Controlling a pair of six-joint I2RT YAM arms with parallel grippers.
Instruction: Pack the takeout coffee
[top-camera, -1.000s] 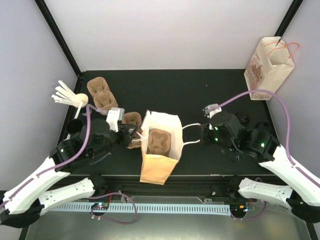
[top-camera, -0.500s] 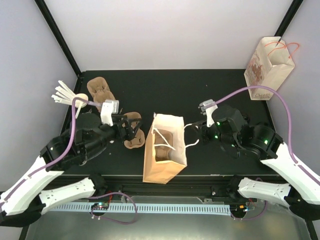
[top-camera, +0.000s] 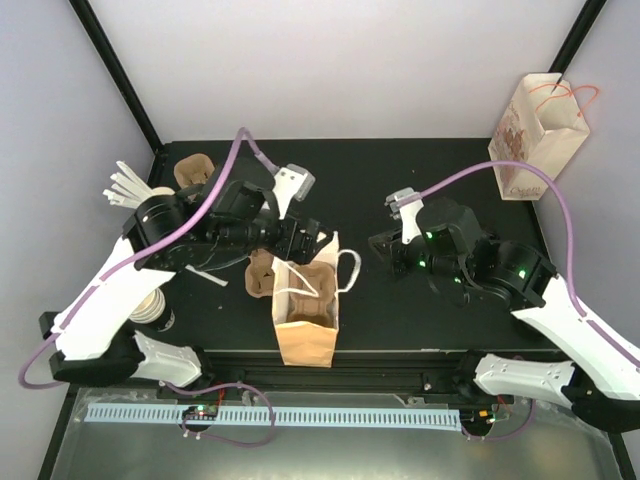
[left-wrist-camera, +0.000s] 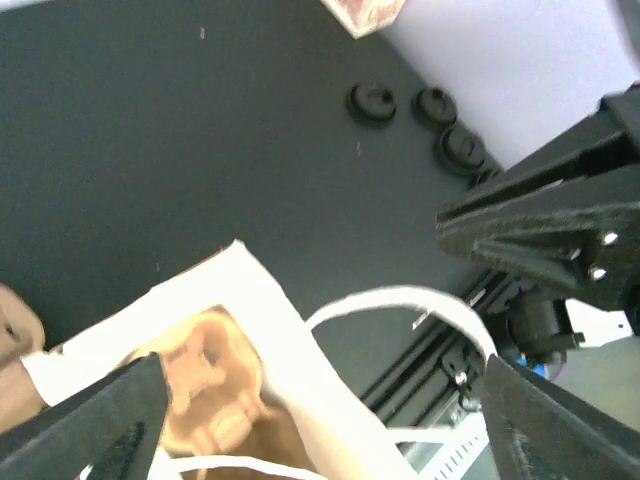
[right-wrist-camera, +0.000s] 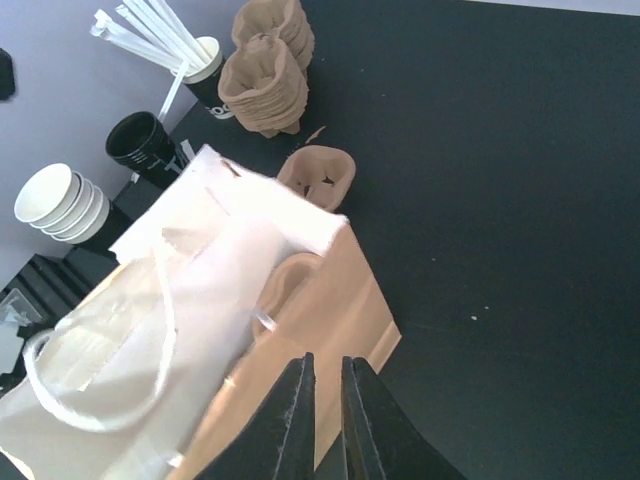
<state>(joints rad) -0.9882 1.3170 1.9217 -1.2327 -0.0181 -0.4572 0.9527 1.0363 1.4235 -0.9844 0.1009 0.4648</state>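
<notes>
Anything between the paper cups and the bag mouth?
Yes. The left gripper hangs open over the mouth of the brown paper bag, and a white handle crosses it. A pulp cup carrier sits inside. The white paper cups stand off to its left.

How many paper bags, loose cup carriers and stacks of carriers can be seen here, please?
Paper bags: 2 (brown bag, patterned bag)
Loose cup carriers: 2 (one inside the brown bag, one beside it on the table)
Carrier stacks: 1
Total: 5
</notes>
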